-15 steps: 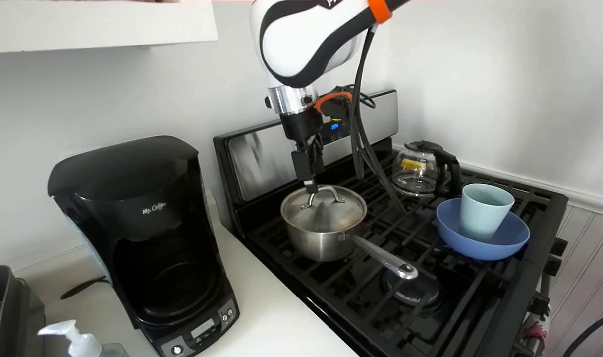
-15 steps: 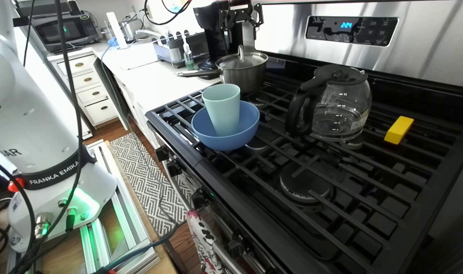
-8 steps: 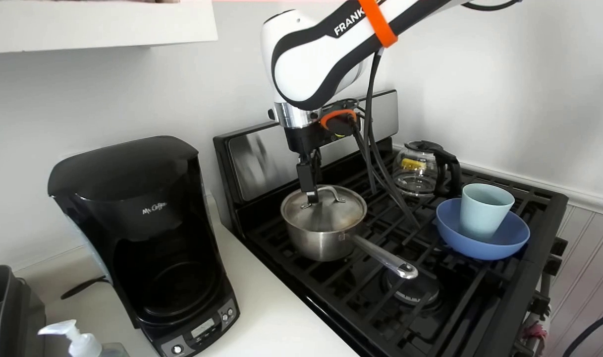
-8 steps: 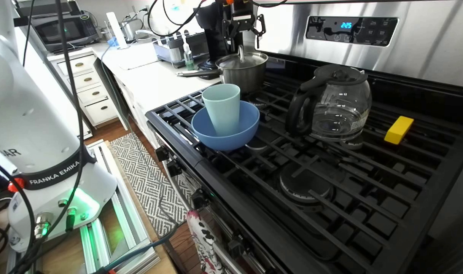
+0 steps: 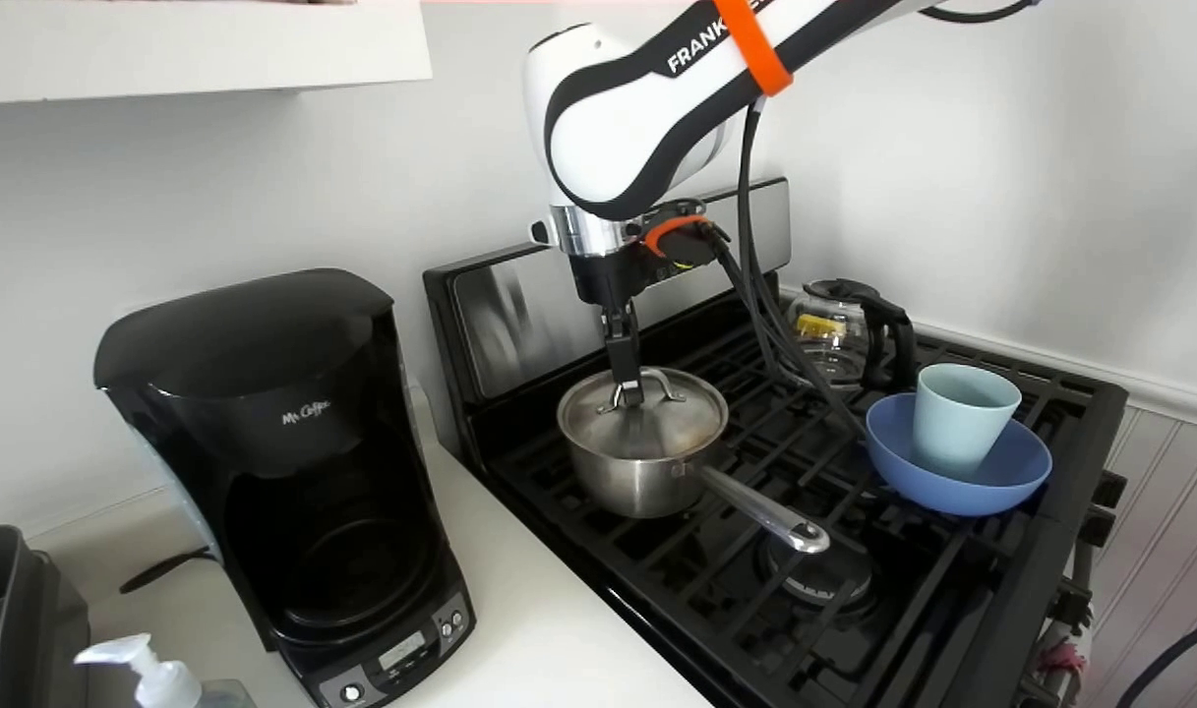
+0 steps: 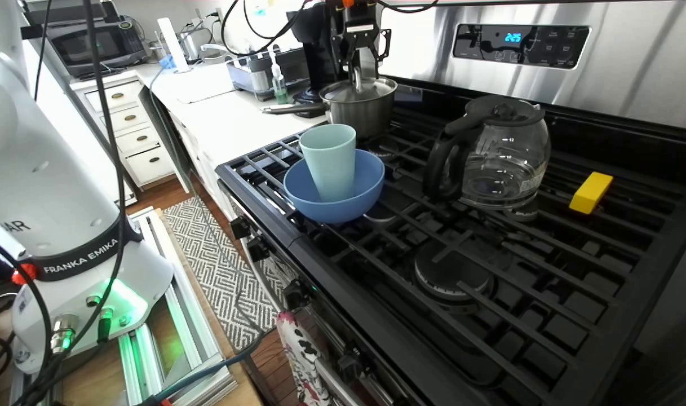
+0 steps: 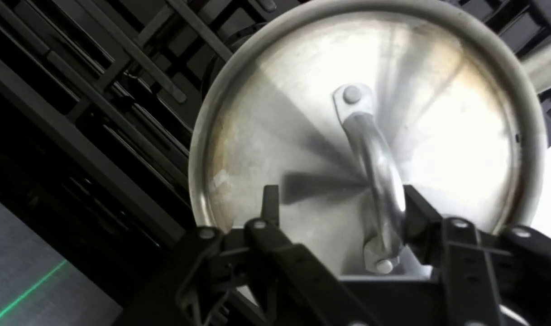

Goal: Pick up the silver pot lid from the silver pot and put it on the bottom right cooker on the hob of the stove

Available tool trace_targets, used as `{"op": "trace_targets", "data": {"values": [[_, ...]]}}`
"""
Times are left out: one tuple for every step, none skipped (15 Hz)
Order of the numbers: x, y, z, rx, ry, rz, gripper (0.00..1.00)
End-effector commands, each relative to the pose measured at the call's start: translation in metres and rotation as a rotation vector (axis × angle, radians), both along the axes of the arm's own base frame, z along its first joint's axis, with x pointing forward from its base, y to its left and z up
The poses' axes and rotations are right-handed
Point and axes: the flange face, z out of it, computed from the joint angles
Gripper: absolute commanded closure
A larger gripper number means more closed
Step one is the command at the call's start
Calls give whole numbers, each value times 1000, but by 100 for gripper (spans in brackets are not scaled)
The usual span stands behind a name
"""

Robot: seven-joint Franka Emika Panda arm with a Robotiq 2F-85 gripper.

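Note:
The silver pot lid (image 5: pixel 647 433) sits on the silver pot (image 5: pixel 642 489) at the back of the stove (image 6: pixel 534 282), beside the counter. Its arched handle (image 7: pixel 379 167) stands between my fingers in the wrist view. My gripper (image 7: pixel 338 192) points down with its fingers astride the handle. The right finger is against or very near the handle; a wide gap shows on the left. In both exterior views the gripper (image 5: pixel 629 393) is low at the handle. The front right burner (image 6: pixel 454 270) shows under bare grates in an exterior view.
A blue bowl (image 5: pixel 888 462) with a pale cup (image 5: pixel 962 423) stands near the stove's front. A glass carafe (image 6: pixel 506 158) stands mid-stove, and a yellow block (image 6: pixel 591 192) lies on the grates. A black coffee maker (image 5: pixel 264 393) and the back panel (image 6: pixel 421 45) are close to the pot.
My gripper has come down from above the lid handle to around it. Its fingers look nearer together in the exterior views. The pot and lid have not moved.

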Motion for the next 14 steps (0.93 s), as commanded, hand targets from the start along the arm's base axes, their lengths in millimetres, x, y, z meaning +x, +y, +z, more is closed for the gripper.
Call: {"op": "trace_targets", "data": {"values": [[-5, 9, -2, 24, 22, 65, 64], [-6, 10, -1, 26, 23, 75, 71], [-7, 12, 0, 26, 20, 78, 78], [-8, 12, 2, 27, 17, 83, 85], [-9, 13, 4, 27, 14, 84, 92], [-11, 13, 6, 26, 11, 80, 98], [-13, 13, 9, 28, 9, 77, 100], [-15, 13, 12, 29, 7, 74, 100], [-17, 12, 15, 32, 6, 71, 96], [-20, 12, 19, 34, 5, 69, 96], [-21, 12, 23, 36, 0, 65, 96], [-23, 13, 27, 39, -6, 66, 96], [-25, 14, 33, 41, -14, 67, 96], [-29, 15, 39, 39, -19, 65, 96]]}}
